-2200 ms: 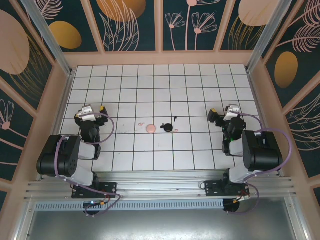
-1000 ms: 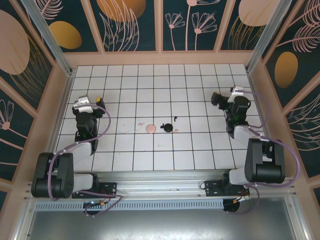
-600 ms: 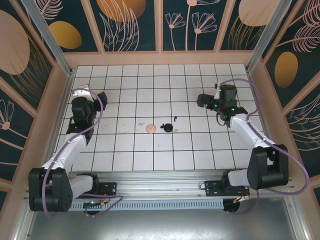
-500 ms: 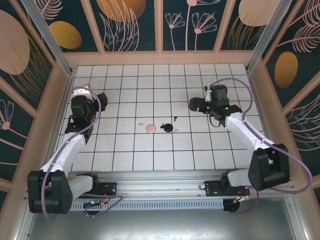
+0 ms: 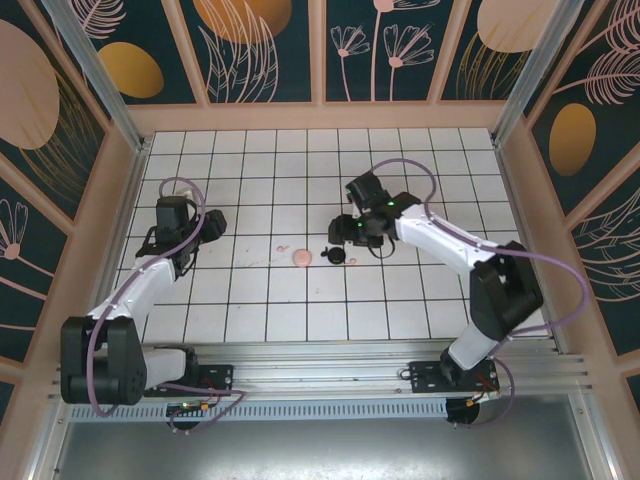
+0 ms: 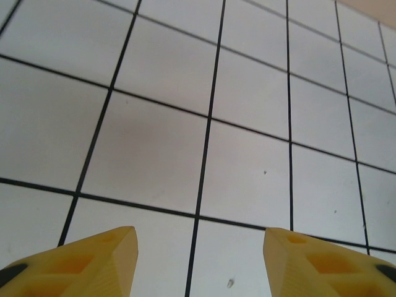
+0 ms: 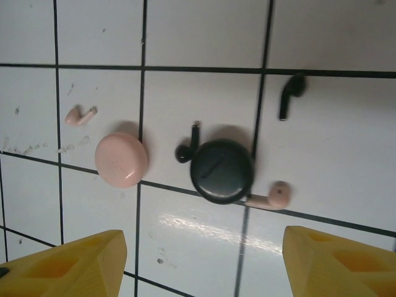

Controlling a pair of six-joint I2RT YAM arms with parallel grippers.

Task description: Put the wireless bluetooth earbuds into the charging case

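Hovering over the bench middle, right tool open, empty. Loose pink earbud lies far-left of pink case; second pink earbud and black earbud touch black case, other black earbud far-right, apart. Off left, left tool open over bare tiles.

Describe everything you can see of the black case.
The black case is a round dark puck, smooth and plastic-looking, with a faint slash on top. It lies flat on the table, seemingly shut, over a grout line. In the right wrist view, a black earbud abuts its upper-left edge, a pink earbud its lower-right. The pink case lies apart.
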